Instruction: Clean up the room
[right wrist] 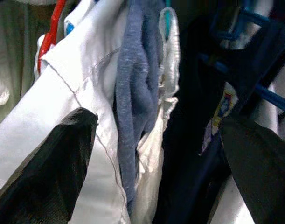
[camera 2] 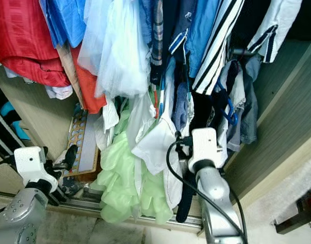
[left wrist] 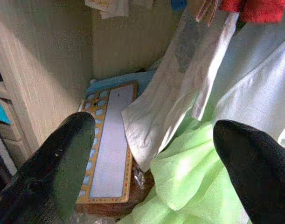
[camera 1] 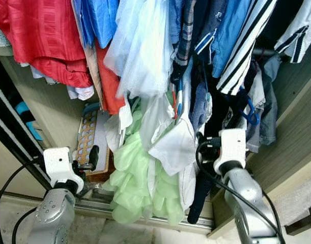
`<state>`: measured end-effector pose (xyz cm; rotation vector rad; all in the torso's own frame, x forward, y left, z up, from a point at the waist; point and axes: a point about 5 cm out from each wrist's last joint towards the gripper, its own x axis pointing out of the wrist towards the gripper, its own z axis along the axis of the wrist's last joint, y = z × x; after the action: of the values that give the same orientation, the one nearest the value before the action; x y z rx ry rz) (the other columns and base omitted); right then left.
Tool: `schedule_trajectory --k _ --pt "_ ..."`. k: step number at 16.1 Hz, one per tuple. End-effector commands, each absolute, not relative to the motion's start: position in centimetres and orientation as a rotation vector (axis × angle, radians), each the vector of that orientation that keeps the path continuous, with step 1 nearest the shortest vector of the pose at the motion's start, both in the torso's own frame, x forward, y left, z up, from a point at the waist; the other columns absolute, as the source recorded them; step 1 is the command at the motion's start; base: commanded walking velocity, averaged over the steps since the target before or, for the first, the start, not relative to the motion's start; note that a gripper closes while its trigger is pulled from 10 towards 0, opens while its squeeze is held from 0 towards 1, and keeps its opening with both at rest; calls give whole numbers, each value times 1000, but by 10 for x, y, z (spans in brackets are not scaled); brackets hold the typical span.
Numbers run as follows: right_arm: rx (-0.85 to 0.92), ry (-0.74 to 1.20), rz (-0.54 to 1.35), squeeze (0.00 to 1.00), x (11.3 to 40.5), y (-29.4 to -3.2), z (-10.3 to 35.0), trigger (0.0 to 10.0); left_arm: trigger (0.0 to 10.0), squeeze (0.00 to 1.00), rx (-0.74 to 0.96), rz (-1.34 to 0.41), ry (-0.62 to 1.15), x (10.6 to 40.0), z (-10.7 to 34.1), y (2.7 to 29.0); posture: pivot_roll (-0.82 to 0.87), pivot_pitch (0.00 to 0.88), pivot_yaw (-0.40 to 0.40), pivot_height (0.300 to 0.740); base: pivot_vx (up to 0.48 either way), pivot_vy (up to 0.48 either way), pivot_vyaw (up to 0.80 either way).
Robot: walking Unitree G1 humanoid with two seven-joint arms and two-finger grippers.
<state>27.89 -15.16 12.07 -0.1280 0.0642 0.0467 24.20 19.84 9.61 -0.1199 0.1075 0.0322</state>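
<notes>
An open wardrobe is packed with hanging clothes. My right gripper [right wrist: 156, 130] is open and pushed in among them, with a white shirt [right wrist: 63, 107] and a blue-grey garment [right wrist: 135, 93] between its fingers and a dark navy garment [right wrist: 189, 140] beside them. My left gripper [left wrist: 154, 135] is open, low at the wardrobe's left, and holds nothing. It points at a light green garment [camera 1: 135, 178] and a flat board with blue ovals [left wrist: 109, 149] on the wardrobe floor.
Red [camera 1: 43, 35], blue and striped clothes [camera 1: 247, 35] hang above. A blue hanger [camera 1: 252, 114] and a red hanger [right wrist: 51, 28] sit among them. Wooden side walls [camera 1: 298, 127] close in both sides. A metal door track [camera 1: 145, 218] runs along the floor in front.
</notes>
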Motion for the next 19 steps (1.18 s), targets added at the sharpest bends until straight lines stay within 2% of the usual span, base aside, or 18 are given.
schedule_trajectory --k 1,4,19 --pt "-128 39 75 0 287 -144 126 10000 10000 0 -120 32 117 244 94 196 -38 8 -25 740 0 0 800" --pt "-148 31 103 0 293 -134 127 10000 10000 0 -141 10 115 247 94 188 -41 0 -27 740 0 0 800" --pt "-143 30 98 0 308 -135 123 10000 10000 0 -222 -63 144 251 92 176 -28 14 -27 740 0 0 800"
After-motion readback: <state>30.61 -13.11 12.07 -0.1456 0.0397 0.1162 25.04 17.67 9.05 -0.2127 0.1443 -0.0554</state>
